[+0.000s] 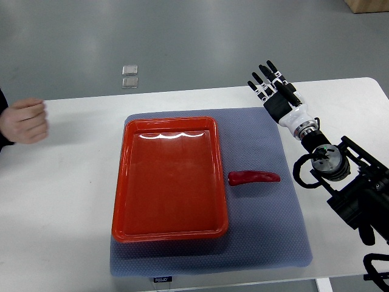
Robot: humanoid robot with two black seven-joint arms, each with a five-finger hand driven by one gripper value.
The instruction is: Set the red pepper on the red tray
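A red pepper (254, 177) lies on the grey mat (261, 213), just right of the red tray (171, 226). The tray is empty and sits on the left part of the mat. My right hand (269, 82) is raised over the table's far right part, beyond the mat's back corner and well behind the pepper. Its fingers are spread and hold nothing. Its arm (331, 164) comes in from the right edge. My left arm does not show.
A person's hand (24, 120), loosely closed, moves over the white table (61, 194) at the left edge. Two small clear squares (130, 76) lie on the floor beyond the table's far edge.
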